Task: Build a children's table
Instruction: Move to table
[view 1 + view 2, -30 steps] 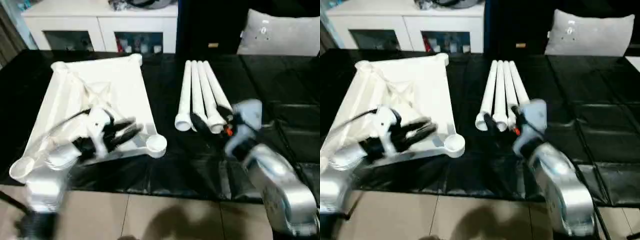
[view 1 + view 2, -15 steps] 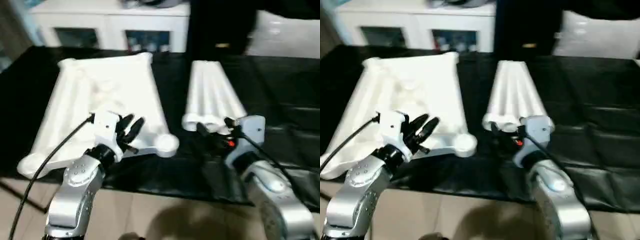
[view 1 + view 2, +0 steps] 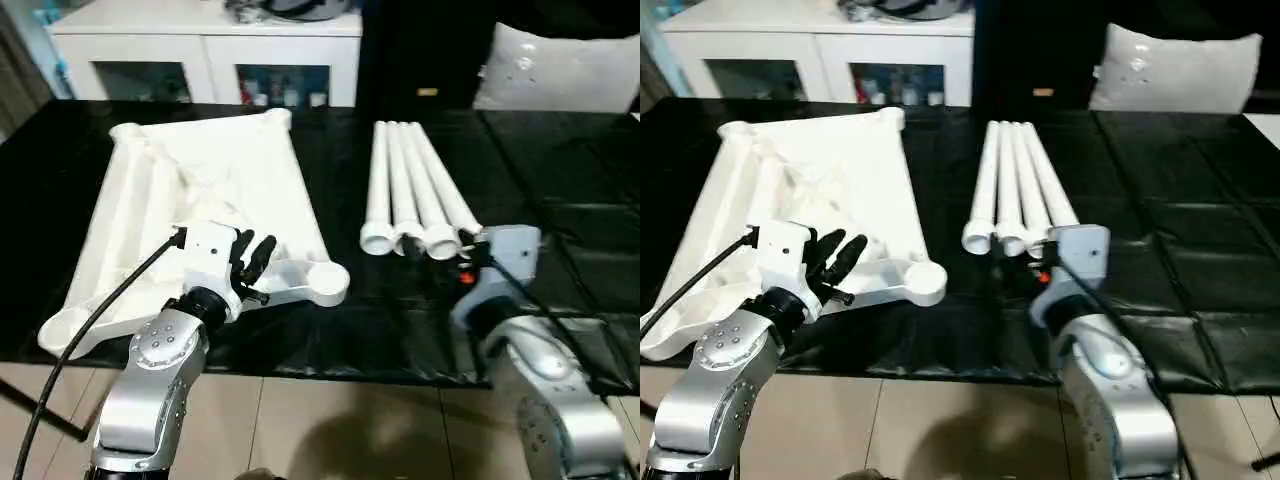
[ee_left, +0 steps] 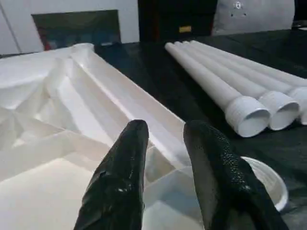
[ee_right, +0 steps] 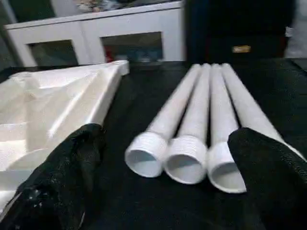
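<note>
Right gripper [image 5: 163,177] spread wide, facing the threaded ends of the legs [image 3: 410,195] — nothing pinched. The legs lie touching, side by side, so a finger could wedge between two and roll the row apart. Left gripper [image 4: 165,139], fingers slightly parted, hovers over the top [image 3: 200,190], upside down on the table [image 3: 560,200] — a nudge could slide it.

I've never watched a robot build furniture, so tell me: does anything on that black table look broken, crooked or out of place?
Nothing stands out. The white table top lies ribbed side up, turned a little askew on the black work table, and the four legs lie side by side, threaded ends toward the robot. Both open claws, left claw and right claw, hold nothing.
</note>
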